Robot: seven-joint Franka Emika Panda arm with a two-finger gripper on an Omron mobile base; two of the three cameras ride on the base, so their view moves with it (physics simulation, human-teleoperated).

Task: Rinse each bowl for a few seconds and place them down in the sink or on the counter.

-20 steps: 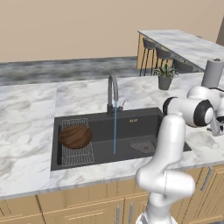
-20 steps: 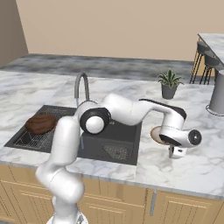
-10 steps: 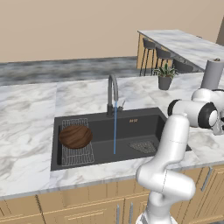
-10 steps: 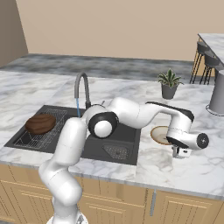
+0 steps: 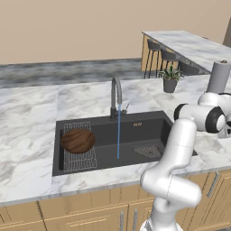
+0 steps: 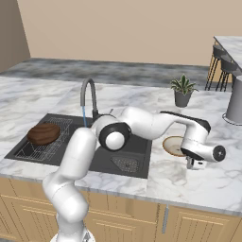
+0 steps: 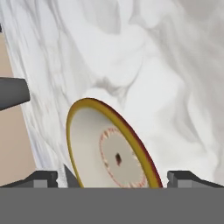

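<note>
Swinging further right since the earlier frame, the arm holds its wide-spread fingers (image 6: 194, 165) over the tan bowl (image 6: 173, 146) on the desk (image 6: 203, 184), brown bowl (image 6: 43, 133) in the sink (image 6: 137, 160).

White arm (image 6: 142, 124) rising from the base, bent at the elbow and stretched far out to the right. Wrist turned downward, gripper (image 6: 193, 164) hanging low with jaws spread wide. Fingertips (image 7: 43, 178) far apart, nothing gripped between them.

Two rear base views sharing sink (image 5: 149, 124); close hand view.
</note>
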